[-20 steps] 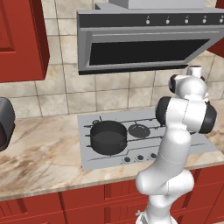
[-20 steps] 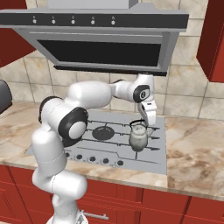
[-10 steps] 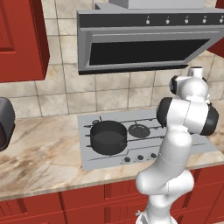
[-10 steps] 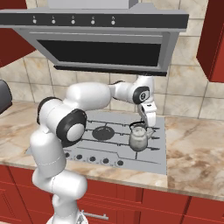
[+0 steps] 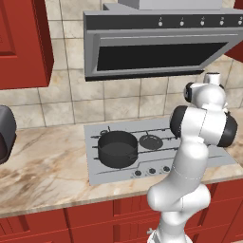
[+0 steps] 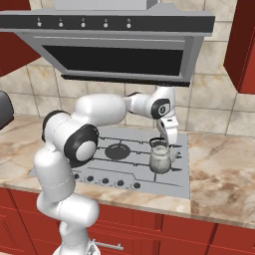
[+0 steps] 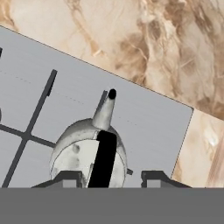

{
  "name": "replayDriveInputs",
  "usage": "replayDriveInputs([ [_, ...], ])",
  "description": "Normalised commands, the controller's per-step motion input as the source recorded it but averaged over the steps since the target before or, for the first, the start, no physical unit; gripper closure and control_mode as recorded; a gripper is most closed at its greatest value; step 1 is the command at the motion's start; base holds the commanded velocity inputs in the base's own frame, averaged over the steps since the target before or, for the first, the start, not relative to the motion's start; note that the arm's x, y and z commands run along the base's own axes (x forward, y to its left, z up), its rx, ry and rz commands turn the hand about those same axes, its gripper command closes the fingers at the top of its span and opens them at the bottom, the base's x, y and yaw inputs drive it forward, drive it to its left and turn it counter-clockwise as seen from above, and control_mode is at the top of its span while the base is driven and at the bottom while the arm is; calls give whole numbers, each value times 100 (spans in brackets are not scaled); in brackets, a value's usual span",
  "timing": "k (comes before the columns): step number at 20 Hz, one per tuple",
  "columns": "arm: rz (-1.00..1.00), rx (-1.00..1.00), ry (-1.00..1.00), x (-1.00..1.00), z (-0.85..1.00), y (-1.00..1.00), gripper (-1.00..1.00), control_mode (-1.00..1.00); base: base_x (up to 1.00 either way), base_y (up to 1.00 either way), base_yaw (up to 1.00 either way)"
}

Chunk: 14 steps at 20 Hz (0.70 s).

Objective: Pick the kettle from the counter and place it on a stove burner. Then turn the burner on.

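The small silver kettle (image 6: pixel 160 159) stands upright on the black grate bars at the right side of the grey cooktop (image 6: pixel 182 179). The stove burner under it is hidden by its body. My gripper (image 6: pixel 163 143) hangs straight above it, fingers pointing down. In the hand view the kettle (image 7: pixel 76 151) sits directly below, spout pointing away, and its black handle (image 7: pixel 103 159) runs between my gripper's (image 7: pixel 109 179) two tips. The jaws are open, with a gap on each side of the handle. The marbled counter (image 7: pixel 175 43) lies beyond the cooktop's edge.
A wide black pot (image 5: pixel 117 148) stands on the cooktop's left side, beside a ringed burner (image 6: pixel 118 149). A row of knobs (image 6: pixel 104 181) runs along the front edge. The range hood (image 6: pixel 114 50) overhangs the stove. A dark appliance (image 5: pixel 4 133) stands far left on the counter (image 5: pixel 42 175).
The jaws have spread apart and let go of the kettle's handle. The kettle has shifted slightly right and settled lower onto the grate, and the arm has barely moved.
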Motion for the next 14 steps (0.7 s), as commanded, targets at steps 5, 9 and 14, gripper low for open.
replayDriveInputs([
  [5, 0, 0, -7, 0, 3, 0, -100, -100, 0, 0, 0],
  [9, 0, 0, -16, 0, 17, 0, -100, -100, 0, 0, 0],
  [14, 0, 0, -19, -14, 25, 0, -100, -100, 0, 0, 0],
])
